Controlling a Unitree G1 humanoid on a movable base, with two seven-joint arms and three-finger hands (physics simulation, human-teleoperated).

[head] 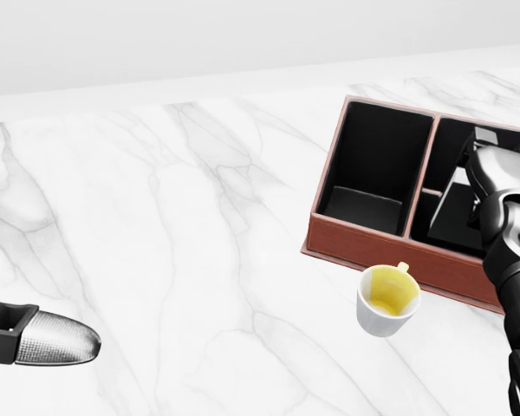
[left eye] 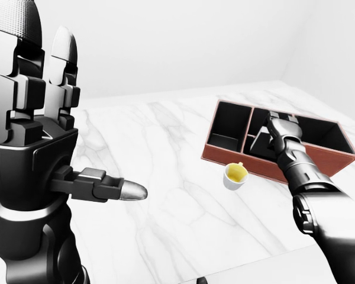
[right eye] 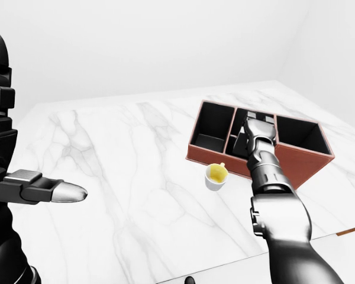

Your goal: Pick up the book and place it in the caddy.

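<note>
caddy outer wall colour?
Reddish-brown outside, black inside: the caddy, clearest in the head view.

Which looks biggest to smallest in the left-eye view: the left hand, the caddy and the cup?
1. Left hand: looks biggest, but only because it is close to the camera.
2. Caddy: brown box with black compartments.
3. Cup: smallest, white with a yellow inside.

Caddy (head: 368,250): reddish-brown outer walls, black inside, split into compartments, sitting flat at right of the head view. Its leftmost compartment is open to view. Book (head: 458,213): dark, flat slab, tilted inside the middle compartment, lower edge down in the well, partly hidden behind my arm.
</note>
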